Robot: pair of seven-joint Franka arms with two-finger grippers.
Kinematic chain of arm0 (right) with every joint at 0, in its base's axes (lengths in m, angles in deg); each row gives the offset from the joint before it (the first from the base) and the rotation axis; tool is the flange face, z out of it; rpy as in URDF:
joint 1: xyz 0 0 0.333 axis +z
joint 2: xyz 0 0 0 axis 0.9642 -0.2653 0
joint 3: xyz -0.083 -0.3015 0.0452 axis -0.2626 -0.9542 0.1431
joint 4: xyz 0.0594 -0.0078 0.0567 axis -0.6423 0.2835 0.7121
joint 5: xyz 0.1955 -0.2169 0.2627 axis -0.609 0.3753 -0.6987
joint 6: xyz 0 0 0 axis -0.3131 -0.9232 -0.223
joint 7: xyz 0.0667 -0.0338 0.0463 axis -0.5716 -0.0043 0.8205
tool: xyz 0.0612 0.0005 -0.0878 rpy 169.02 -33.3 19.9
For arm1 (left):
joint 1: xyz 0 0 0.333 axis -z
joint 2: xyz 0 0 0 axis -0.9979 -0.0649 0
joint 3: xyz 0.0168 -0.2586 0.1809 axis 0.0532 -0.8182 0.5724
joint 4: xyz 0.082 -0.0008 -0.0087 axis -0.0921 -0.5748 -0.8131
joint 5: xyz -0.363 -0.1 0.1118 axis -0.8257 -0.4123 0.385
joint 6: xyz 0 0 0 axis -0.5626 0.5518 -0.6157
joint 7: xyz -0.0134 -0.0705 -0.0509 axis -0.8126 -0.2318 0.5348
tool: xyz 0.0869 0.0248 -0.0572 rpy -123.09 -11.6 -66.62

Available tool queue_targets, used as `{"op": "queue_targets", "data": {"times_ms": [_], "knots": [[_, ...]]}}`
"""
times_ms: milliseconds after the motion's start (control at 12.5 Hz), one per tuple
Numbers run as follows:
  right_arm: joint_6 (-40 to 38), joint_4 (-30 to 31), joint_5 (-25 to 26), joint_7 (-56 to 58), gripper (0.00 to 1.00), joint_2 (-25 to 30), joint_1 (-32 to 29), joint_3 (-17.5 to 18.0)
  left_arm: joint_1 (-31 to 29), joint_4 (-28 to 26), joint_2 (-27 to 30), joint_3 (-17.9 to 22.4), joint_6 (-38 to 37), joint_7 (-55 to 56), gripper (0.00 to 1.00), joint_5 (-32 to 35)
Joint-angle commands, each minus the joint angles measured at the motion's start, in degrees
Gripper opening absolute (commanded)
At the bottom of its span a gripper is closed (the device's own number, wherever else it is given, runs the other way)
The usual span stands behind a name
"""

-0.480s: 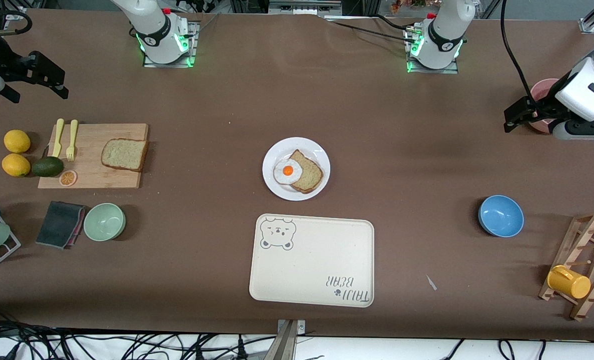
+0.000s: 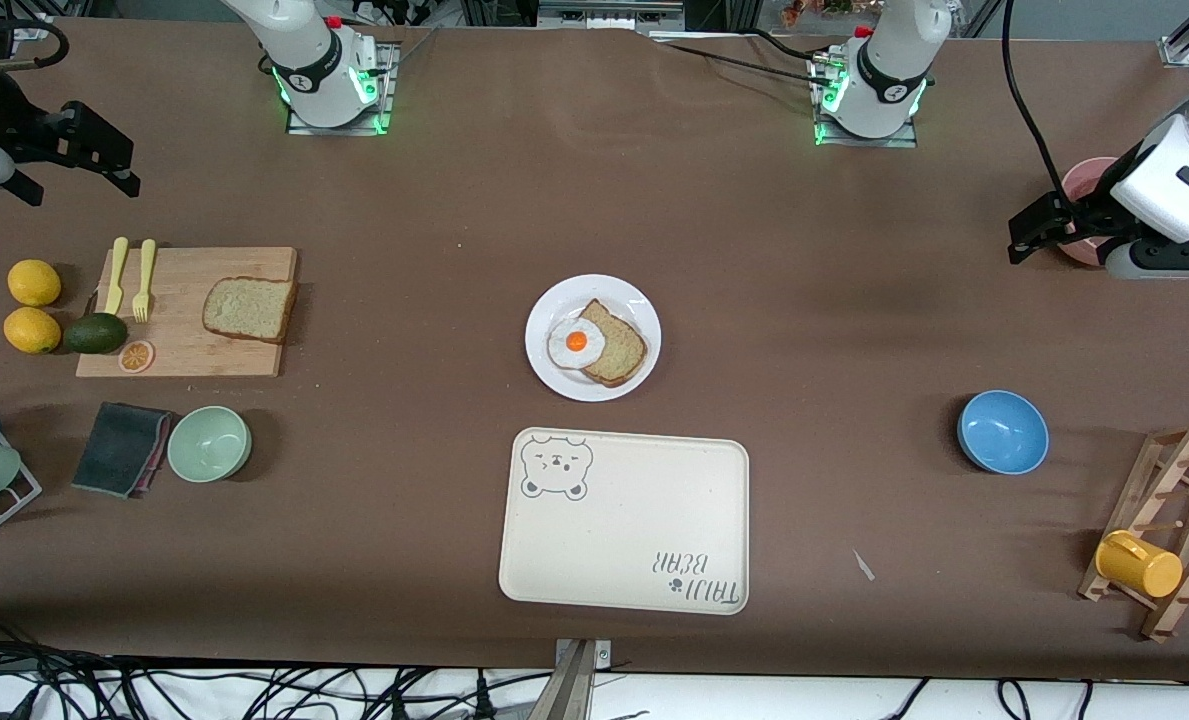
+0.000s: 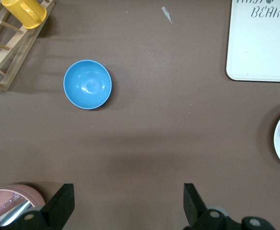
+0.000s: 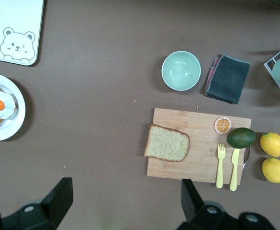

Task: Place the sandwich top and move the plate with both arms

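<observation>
Since half a second ago almost nothing has changed: only the right gripper (image 4: 125, 203) has drifted a touch, and nothing on the table has moved, so the task looks not yet begun. The sandwich top (image 2: 249, 309), a squarish light tan bread slice with a darker crust, lies flat on the pale wooden cutting board (image 2: 194, 350) at about nine o'clock in the front view, untouched. The small round white plate (image 2: 554, 375) sits at the centre of the table, carrying a smaller darker bread slice (image 2: 622, 352) with a fried egg (image 2: 576, 342) on it, and the cream rectangular tray with a bear drawing (image 2: 624, 530) lies at six o'clock from it. The right gripper hovers over the table at ten o'clock from the board, its fingers spread wide with nothing between them, and its wrist view looks down on the bread. The left gripper (image 3: 128, 203) waits at about two o'clock beside a pink cup (image 3: 13, 199), equally wide open and empty. I judge the right arm must go down to the slice first
</observation>
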Motion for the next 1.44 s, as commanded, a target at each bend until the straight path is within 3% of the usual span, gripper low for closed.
{"op": "queue_targets", "data": {"times_ms": [0, 1360], "knots": [[-0.82, -0.54, -0.03, 0.41, 1.00, -0.01, 0.37, -0.16, -0.53, -0.36, 0.94, -0.54, -0.72, -0.24, 1.00, 1.05], [-1.53, -0.54, 0.14, 0.59, 1.00, -0.54, 0.37, -0.34, -0.53, -0.36, 1.03, -0.54, -0.72, -0.24, 1.00, 1.05]]}}
